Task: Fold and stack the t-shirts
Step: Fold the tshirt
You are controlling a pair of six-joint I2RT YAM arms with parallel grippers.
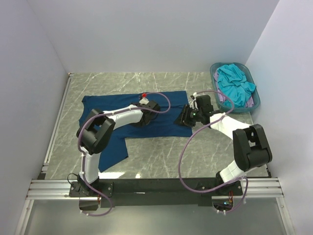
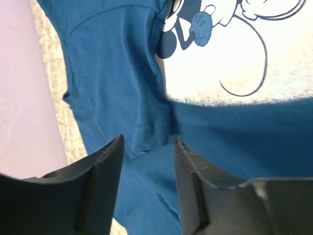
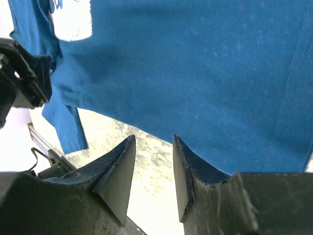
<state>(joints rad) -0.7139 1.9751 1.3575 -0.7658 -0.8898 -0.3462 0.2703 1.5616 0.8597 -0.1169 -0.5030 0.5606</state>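
A dark blue t-shirt with a white cartoon print lies spread on the marble table. My left gripper hovers low over its middle. In the left wrist view, the left gripper has its fingers apart with a wrinkle of blue cloth under the gap. My right gripper sits at the shirt's right edge. In the right wrist view, the right gripper is open over bare marble, with the cloth just beyond the tips. A turquoise t-shirt and a pale lilac one lie crumpled in the basket.
The teal plastic basket stands in the back right corner against the wall. White walls close in the table on the left, back and right. A metal rail runs along the table's left side.
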